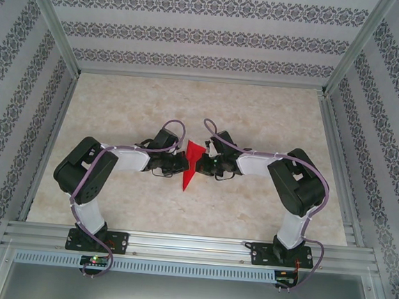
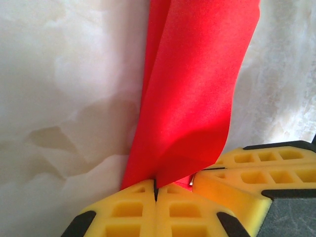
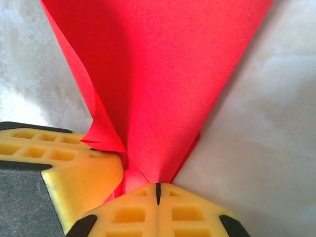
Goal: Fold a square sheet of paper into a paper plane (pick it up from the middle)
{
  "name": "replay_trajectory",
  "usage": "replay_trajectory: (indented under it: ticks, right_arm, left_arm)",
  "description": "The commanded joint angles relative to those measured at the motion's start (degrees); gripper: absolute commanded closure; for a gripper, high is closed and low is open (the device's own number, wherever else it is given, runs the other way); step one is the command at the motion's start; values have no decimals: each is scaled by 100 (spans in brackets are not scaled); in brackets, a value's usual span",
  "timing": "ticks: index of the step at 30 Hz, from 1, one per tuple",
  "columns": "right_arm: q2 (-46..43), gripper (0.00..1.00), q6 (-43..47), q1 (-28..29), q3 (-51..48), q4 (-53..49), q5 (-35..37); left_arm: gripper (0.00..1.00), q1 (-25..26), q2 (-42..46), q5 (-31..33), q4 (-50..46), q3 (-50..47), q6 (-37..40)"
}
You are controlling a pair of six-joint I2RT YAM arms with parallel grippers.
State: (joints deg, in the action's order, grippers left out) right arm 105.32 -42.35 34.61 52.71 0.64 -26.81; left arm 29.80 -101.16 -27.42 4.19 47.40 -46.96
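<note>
The red sheet of paper (image 1: 193,163) is folded into a narrow pointed shape, its tip towards the near edge, and is held off the table's middle between both grippers. My left gripper (image 1: 182,163) is shut on it from the left, and my right gripper (image 1: 202,165) is shut on it from the right. In the left wrist view the paper (image 2: 197,89) rises as a curved flap out of my closed yellow jaws (image 2: 156,190), with the right gripper's fingers (image 2: 261,170) pressed close beside. In the right wrist view the paper (image 3: 168,84) fans out from my closed jaws (image 3: 158,190), next to the left gripper's fingers (image 3: 74,163).
The beige marbled tabletop (image 1: 119,107) is boxed in by patterned walls and aluminium posts (image 1: 53,21). A metal rail (image 1: 191,245) runs along the near edge, where both arm bases are bolted.
</note>
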Motion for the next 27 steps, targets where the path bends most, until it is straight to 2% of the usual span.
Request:
replay_trajectory:
  ticks: [1,20,27]
  right_arm:
    - [97,97,-90,-34,21,-49,59]
    - [252,98,-19,-7,104,-127,100]
    - [176,98,-36,-30,63,-64,81]
  left_arm:
    - [94,88,-20,-2,-15,95,31]
    - [94,192,-179,-271,39,446,-131]
    - [93,203,-298,-122,-282,530,131]
